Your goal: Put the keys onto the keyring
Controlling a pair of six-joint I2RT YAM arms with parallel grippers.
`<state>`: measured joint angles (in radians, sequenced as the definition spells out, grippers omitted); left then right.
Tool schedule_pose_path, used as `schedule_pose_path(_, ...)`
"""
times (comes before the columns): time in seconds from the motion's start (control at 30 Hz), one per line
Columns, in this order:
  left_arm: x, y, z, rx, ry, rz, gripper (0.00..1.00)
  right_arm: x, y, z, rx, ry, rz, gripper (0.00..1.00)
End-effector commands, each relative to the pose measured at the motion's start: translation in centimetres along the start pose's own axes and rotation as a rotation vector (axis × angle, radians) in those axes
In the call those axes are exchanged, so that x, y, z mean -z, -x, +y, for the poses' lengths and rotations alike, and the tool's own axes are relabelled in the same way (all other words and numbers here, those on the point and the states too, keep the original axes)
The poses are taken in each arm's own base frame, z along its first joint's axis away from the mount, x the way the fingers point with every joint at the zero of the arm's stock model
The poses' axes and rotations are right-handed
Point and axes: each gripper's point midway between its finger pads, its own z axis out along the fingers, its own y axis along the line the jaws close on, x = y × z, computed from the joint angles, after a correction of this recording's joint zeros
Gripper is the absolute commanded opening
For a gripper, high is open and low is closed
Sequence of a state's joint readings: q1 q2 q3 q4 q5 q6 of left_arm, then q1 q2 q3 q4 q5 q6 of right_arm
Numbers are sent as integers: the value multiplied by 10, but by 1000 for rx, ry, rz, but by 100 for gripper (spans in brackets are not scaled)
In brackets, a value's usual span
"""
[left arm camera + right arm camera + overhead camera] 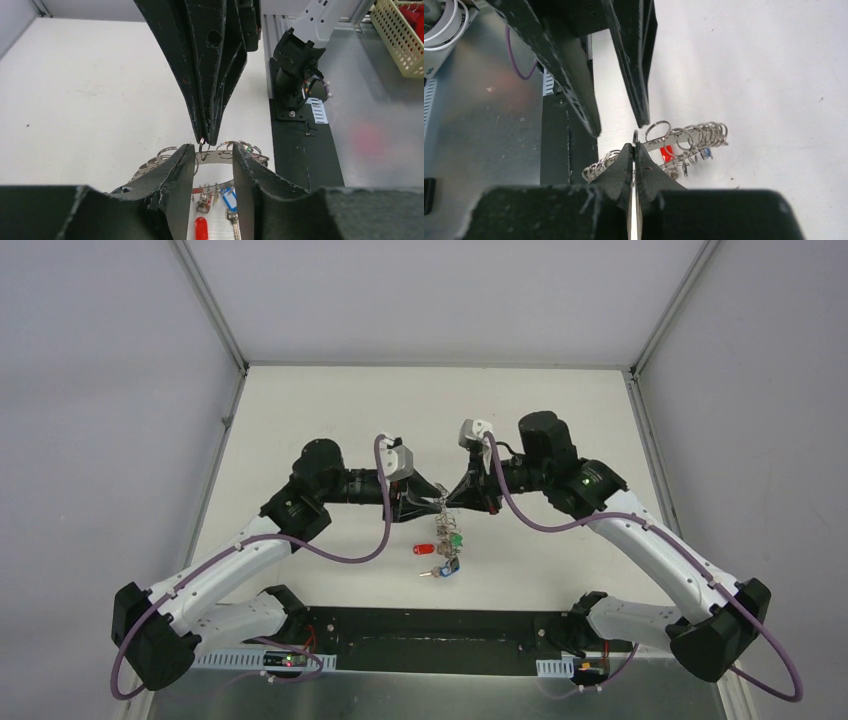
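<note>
Right fingers (620,169) pinch a keyring (656,146) loop; left fingers (175,172) straddle it.

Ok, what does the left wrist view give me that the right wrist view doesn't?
Only the left wrist: a yellow basket off to the side and the right arm's base.
Only the right wrist: a purple cable over the metal surface beside the table.
Both: the left claw open, the right claw shut on one wire loop of the keyring, plus the red tag and the blue tag.
</note>
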<state>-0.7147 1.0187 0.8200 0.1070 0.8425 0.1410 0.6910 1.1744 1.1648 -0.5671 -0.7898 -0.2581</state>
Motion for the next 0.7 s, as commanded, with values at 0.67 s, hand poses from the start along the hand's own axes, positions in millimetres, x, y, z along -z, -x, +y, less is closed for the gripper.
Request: schedule_pose_path(0.67, 30, 29, -10, -95, 134, -169, 42, 20, 80, 36, 290, 77, -504, 0)
